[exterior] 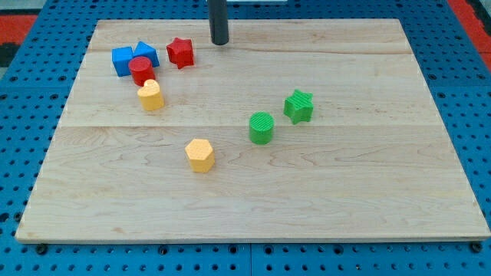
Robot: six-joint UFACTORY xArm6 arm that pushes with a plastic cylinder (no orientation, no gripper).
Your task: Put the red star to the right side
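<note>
The red star [180, 52] lies near the board's top left. My tip [220, 42] rests on the board just to the star's right and slightly above it, a small gap apart. The dark rod rises out of the view's top.
Two blue blocks [123, 60] [145, 53] and a red cylinder [141, 70] cluster left of the star. A yellow heart-like block [151, 95] sits below them. A yellow hexagon [199, 155], a green cylinder [261, 127] and a green star [298, 106] lie mid-board. The wooden board [368, 192] sits on a blue pegboard.
</note>
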